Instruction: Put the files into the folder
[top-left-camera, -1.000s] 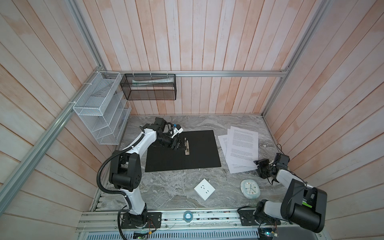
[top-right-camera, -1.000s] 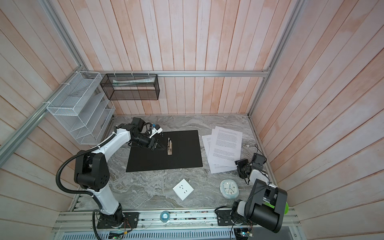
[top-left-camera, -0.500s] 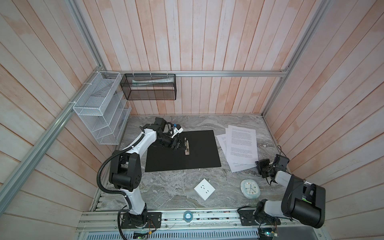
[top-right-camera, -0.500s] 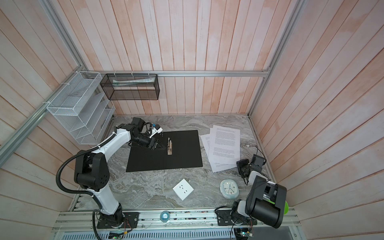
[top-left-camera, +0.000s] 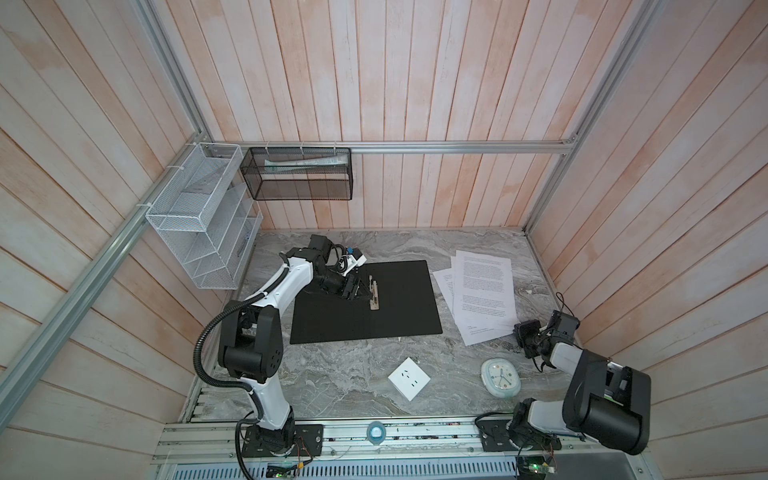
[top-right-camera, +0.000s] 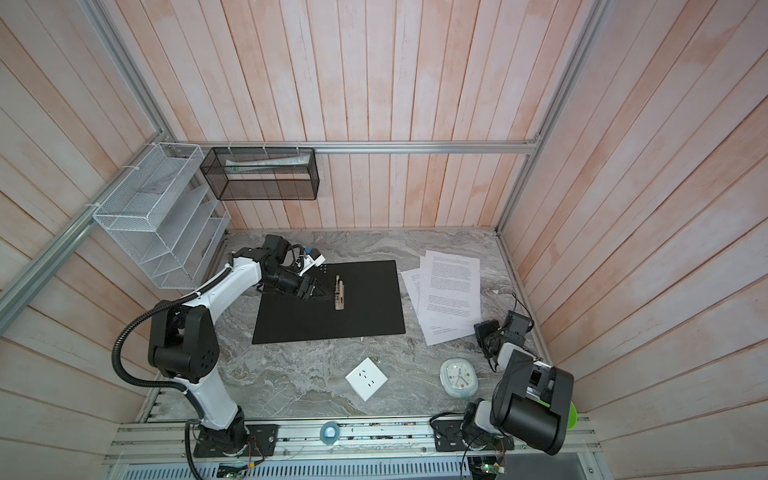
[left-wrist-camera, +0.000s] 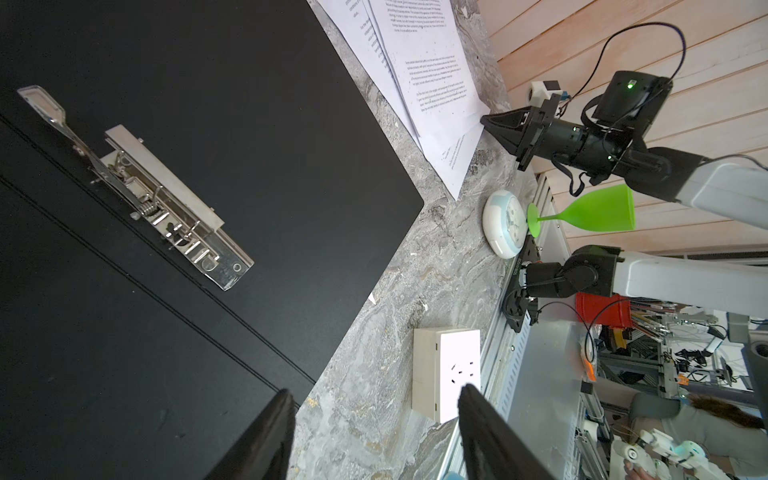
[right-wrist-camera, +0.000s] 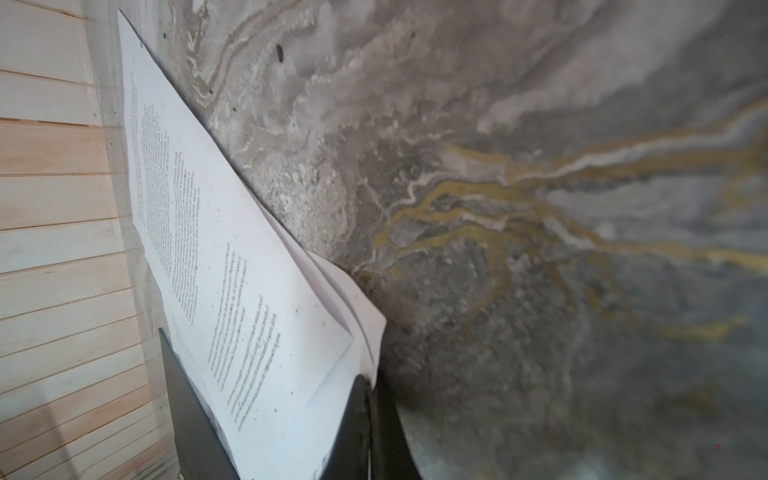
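The files (top-left-camera: 484, 286) are fanned out at the right, near corner pinched by the closed right gripper (left-wrist-camera: 485, 120); the folder (top-left-camera: 399, 299) is laid open at centre, black inside up; the left gripper (left-wrist-camera: 374, 394) is held wide beside its clip (left-wrist-camera: 158, 199).

The only writing in view stands on the files (top-left-camera: 484, 291), the loose white sheets lying on the table (top-left-camera: 353, 374): blocks of small black print set in paragraphs, which in both top views (top-right-camera: 451, 291) show only as grey bands of lines. The left wrist view brings the files (left-wrist-camera: 432, 75) closer, with several short paragraphs and a few separate lines near one corner of a sheet, yet the letters are too small to spell out. In the right wrist view the files (right-wrist-camera: 232, 291) run at a steep slant and the print is blurred, so no word can be read. The small clock (top-left-camera: 500, 377) bears a dial with hands; its numerals cannot be made out.
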